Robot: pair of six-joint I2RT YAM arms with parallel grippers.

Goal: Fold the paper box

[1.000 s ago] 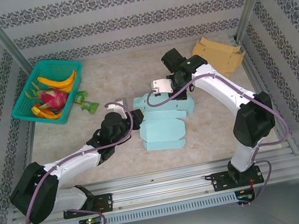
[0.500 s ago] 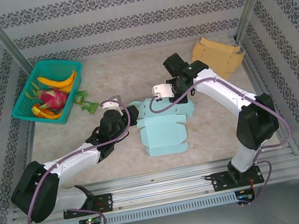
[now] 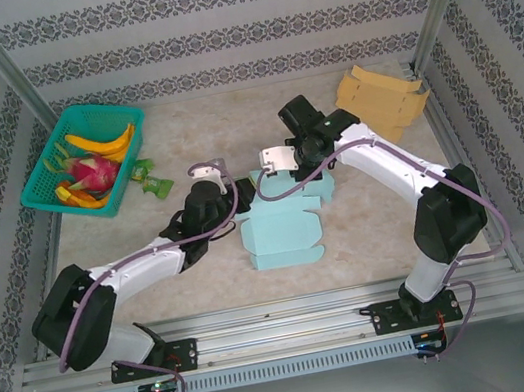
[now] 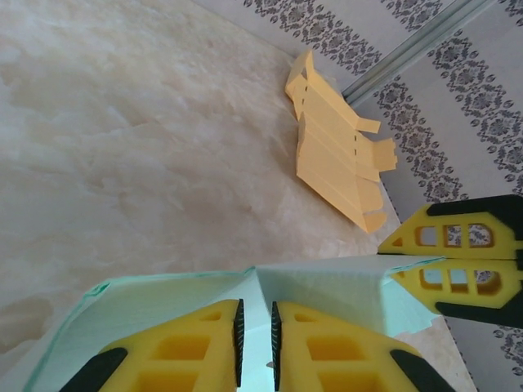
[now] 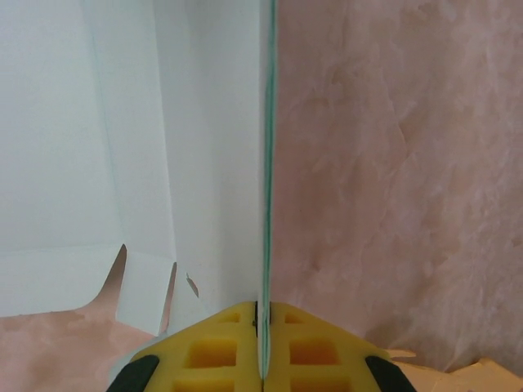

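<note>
From above, we see the flat, pale mint paper box (image 3: 283, 228) lying partly unfolded on the marbled beige table (image 3: 369, 228), about midway between the two arms. The left claw (image 3: 234, 199) meets its left edge, and the right claw (image 3: 282, 180) sits on its far edge, where a flap stands up. A teal plastic basket (image 3: 92, 109) of bananas and a pink dragon fruit rests at the far left, with a small green packet (image 3: 150, 182) just beside it. A flattened tan cardboard blank (image 3: 382, 99) lies in the far right corner, well apart from the paper box.

From the left wrist, we see the left claw's yellow fingers (image 4: 192, 347) drawn close with only a narrow slit between them, and the creased mint paper shows behind that slit, so the claw is not grasping the paper box. Across the sheet, the right claw pinches the same paper from the right. The tan cardboard blank lies beyond on the table.

From the right wrist, we see the right claw's yellow fingers (image 5: 315, 351) clenched on a thin upright edge of the paper box, with its white inner face spreading to the left and bare table to the right.
</note>
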